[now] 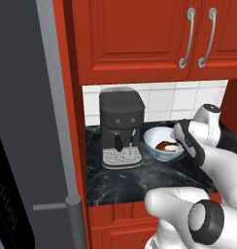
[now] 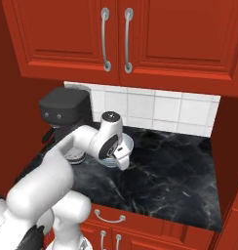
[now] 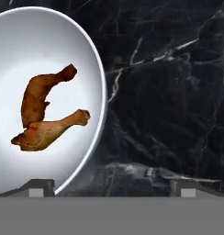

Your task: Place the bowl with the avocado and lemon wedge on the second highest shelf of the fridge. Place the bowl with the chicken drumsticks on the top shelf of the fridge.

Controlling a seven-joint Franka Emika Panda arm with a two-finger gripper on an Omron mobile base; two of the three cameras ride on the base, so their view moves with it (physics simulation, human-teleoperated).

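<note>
You've got the gripper hanging over the black marble counter; fingers apart, nothing btwn them, one tip over the rim of the bowl with the chicken drumsticks, the other over bare counter. Bowl sits just right of the black coffee machine, w/ two chicken drumsticks inside; grey fridge stands at far left, red wall cabinets above.
</note>
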